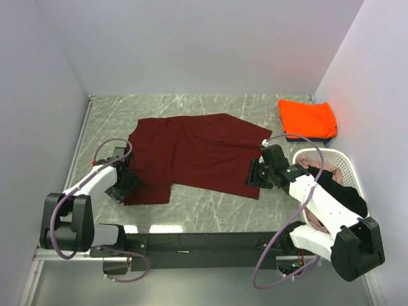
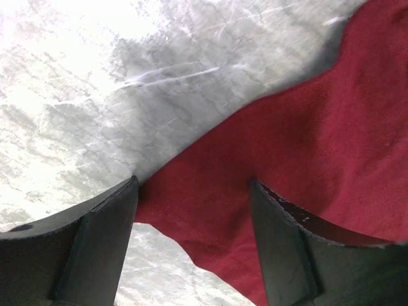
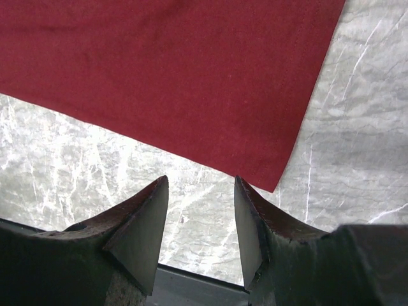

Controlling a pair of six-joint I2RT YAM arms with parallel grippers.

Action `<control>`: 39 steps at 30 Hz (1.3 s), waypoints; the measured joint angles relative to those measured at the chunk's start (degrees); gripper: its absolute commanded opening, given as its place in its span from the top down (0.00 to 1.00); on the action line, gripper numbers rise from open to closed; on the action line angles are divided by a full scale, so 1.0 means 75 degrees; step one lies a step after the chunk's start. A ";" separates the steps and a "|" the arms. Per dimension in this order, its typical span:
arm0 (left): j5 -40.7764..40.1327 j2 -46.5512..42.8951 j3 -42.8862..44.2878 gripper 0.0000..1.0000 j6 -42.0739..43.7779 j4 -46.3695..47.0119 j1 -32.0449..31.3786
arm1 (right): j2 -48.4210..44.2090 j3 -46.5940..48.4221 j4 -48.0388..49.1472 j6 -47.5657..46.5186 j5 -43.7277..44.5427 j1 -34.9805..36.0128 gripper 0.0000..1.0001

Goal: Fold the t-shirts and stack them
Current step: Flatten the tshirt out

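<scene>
Starting at the left gripper (image 2: 194, 183), its two fingers stand wide apart, released, clamping nothing. The dark maroon t-shirt (image 1: 197, 153) lies flat on the marble table (image 1: 210, 105) directly under this gripper. The shirt's edge runs slantwise through the gap between the fingers. Cloth fills the space ahead and toward the right-hand finger, and bare marble shows beyond the left-hand one. From there the shirt spreads away to this gripper's right, across the middle of the table.

The right gripper (image 3: 199, 182) is also released, its fingers parted with only marble between them. The shirt's near right corner lies just ahead of the fingertips, close to the right-hand finger but not touching it, and the cloth runs off ahead and to the left.

Well beyond the right gripper and to its right, a folded bright orange t-shirt (image 1: 307, 116) rests on a dark blue t-shirt (image 1: 309, 138). Just right of it, under its arm, a white basket (image 1: 347, 167) holds a black t-shirt (image 1: 341, 191) and a pale pink t-shirt (image 1: 313, 167).
</scene>
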 measured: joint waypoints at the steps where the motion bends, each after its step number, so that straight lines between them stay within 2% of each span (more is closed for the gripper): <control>1: 0.0003 0.0017 0.0009 0.31 0.0000 0.0012 0.0003 | 0.0000 0.0000 0.0000 -0.0015 0.0000 0.0000 0.47; 3: -0.0003 0.0082 0.0026 0.42 0.0003 0.0064 0.0003 | 0.0000 0.0000 0.0003 -0.0035 0.0003 0.0000 0.47; 4: -0.0003 0.0119 0.0055 0.53 0.0009 0.0087 0.0003 | -0.0003 0.0000 0.0003 -0.0052 0.0003 0.0000 0.47; 6: -0.0003 0.0175 0.0108 0.66 0.0029 0.0160 0.0003 | -0.0015 0.0000 0.0009 -0.0055 0.0003 0.0000 0.48; 7: -0.0003 0.0207 0.0128 0.79 0.0041 0.0192 0.0003 | -0.0017 -0.0003 0.0012 -0.0055 0.0006 0.0000 0.48; 8: -0.0003 0.0219 0.0143 0.84 0.0052 0.0230 0.0003 | -0.0017 -0.0003 0.0015 -0.0055 0.0012 -0.0003 0.48; 9: 0.0003 0.0224 0.0143 0.96 0.0079 0.0283 0.0003 | -0.0017 -0.0003 0.0012 -0.0055 0.0015 -0.0012 0.48; 10: 0.0012 0.0224 0.0143 0.99 0.0079 0.0321 0.0003 | -0.0017 -0.0003 0.0012 -0.0052 0.0029 -0.0032 0.48; 17: 0.0067 0.0047 0.0163 0.99 0.0105 -0.0020 0.0003 | -0.0044 -0.0414 0.0047 0.0099 -0.0020 -0.0857 0.48; 21: 0.0061 -0.0519 0.0463 0.99 0.0149 -0.0854 0.0003 | -0.0070 -0.0612 -0.0128 0.0356 0.0192 -0.1274 0.40; 27: 0.0050 -0.1542 0.1209 0.99 0.0388 -0.1419 0.0003 | -0.0067 -0.0612 -0.0309 0.0833 0.0495 -0.1282 0.39; 33: 0.0061 -0.2194 0.1247 0.99 0.0764 -0.1652 0.0003 | 0.0067 -0.0612 -0.0449 0.1486 0.0688 -0.1265 0.39; 39: 0.0204 -0.2500 0.1186 0.99 0.1207 -0.1580 0.0003 | 0.0425 -0.0513 -0.0772 0.2390 0.1131 -0.0589 0.38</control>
